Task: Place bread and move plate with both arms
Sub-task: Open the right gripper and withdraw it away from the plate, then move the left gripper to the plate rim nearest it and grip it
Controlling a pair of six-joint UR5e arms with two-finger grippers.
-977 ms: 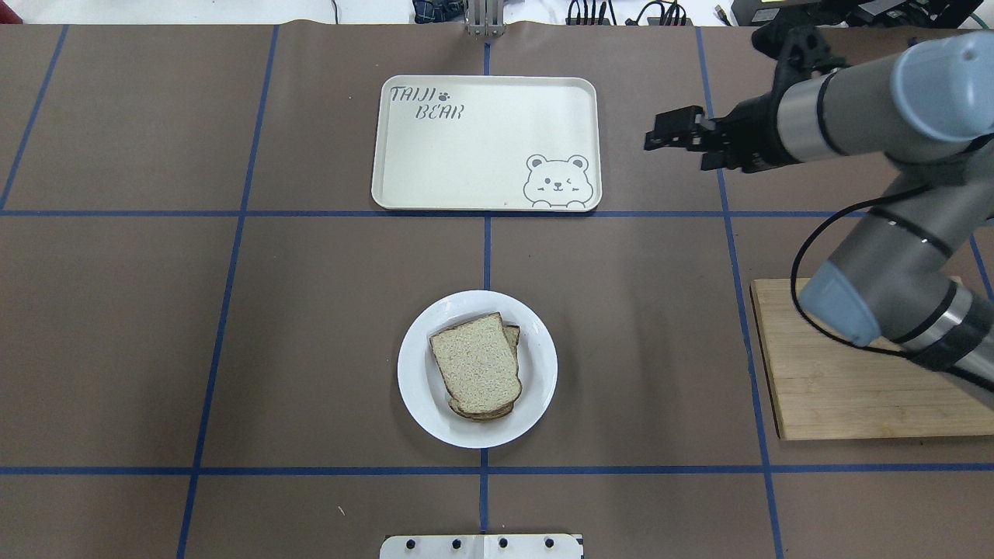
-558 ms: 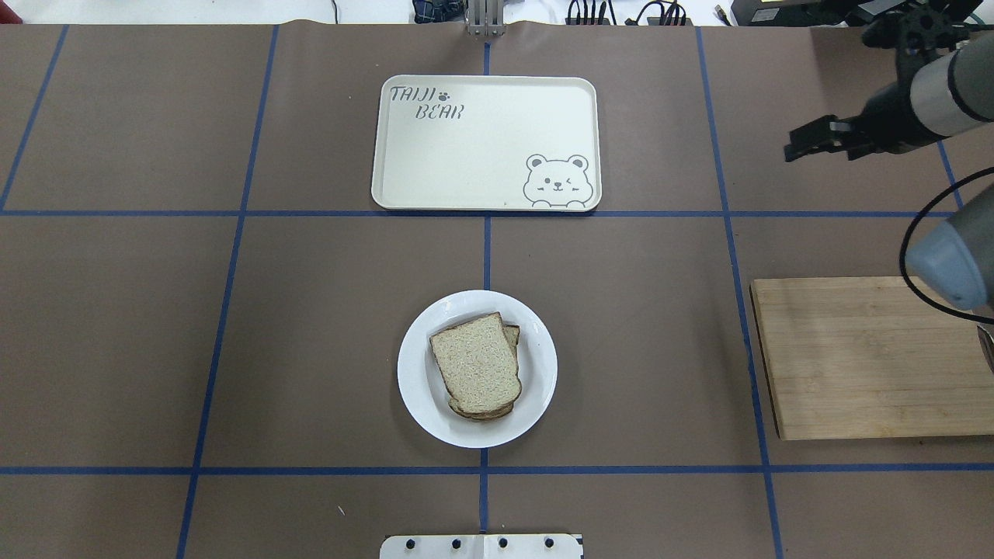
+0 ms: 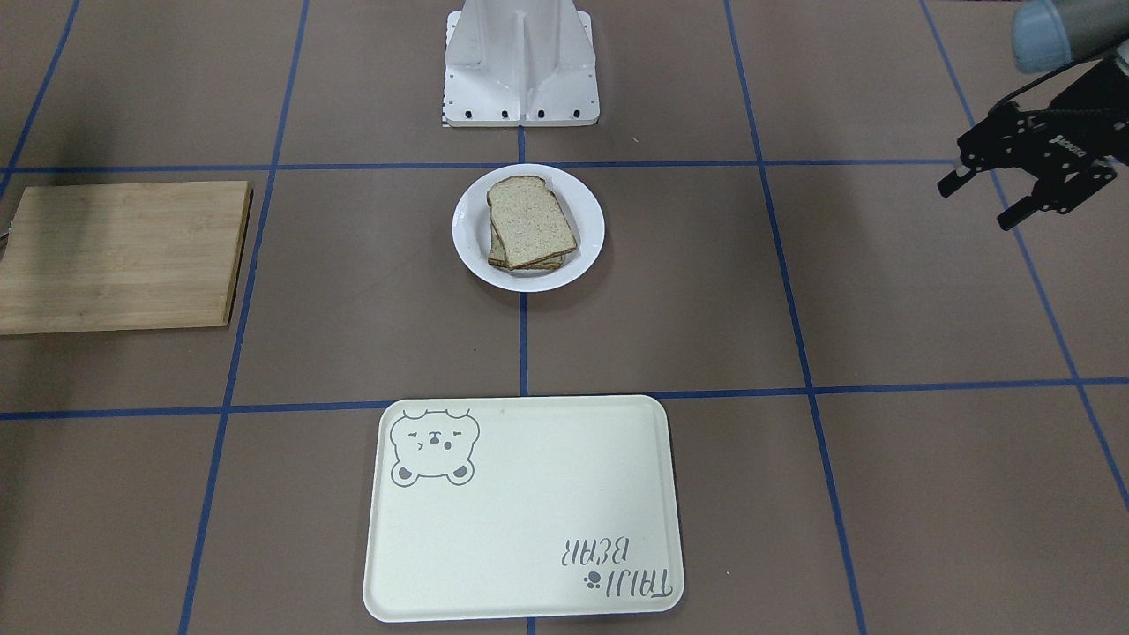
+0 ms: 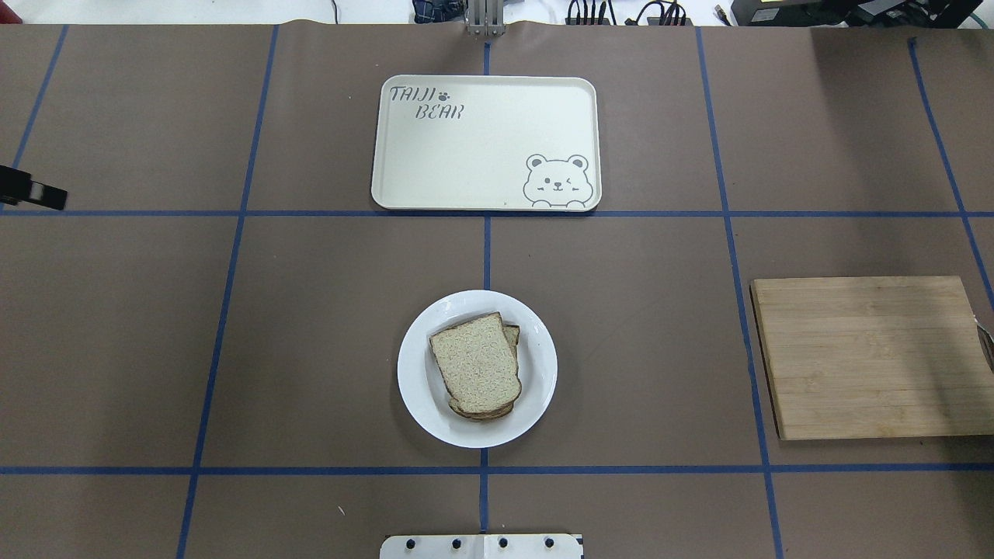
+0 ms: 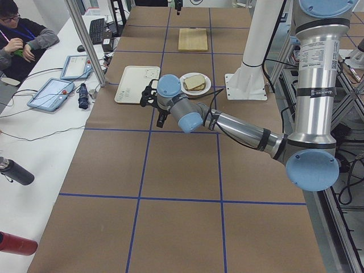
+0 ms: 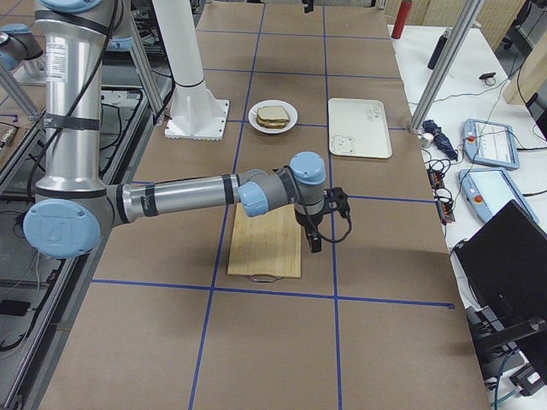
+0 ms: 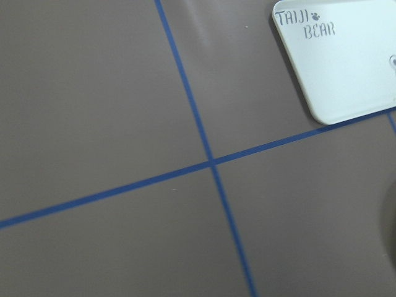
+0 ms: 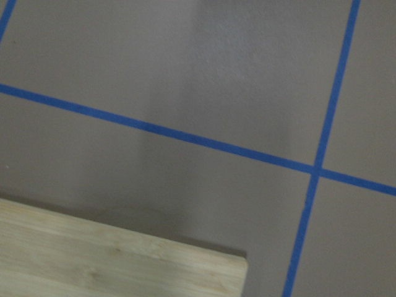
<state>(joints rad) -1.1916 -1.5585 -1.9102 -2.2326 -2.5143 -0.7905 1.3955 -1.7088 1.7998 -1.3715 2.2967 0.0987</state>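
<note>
The bread (image 4: 475, 365) lies as the top slice of a small stack on the white plate (image 4: 419, 404), near the table's middle; both also show in the front view, bread (image 3: 529, 220) and plate (image 3: 588, 216). My left gripper (image 3: 975, 205) is open and empty, above the table far to the plate's left; only a black tip (image 4: 35, 194) shows at the overhead view's left edge. My right gripper (image 6: 312, 235) shows only in the two side views, above the cutting board's edge. It is open.
A cream bear tray (image 4: 466, 155) lies beyond the plate. A wooden cutting board (image 4: 862, 357) lies at the right. The white pedestal (image 3: 520, 62) stands at the robot's side of the table. Blue tape lines cross the brown table cover.
My right arm has pulled back to the right and out of the overhead view. A tip of my left gripper has come in at that view's left edge. Plate and bread have not moved.
</note>
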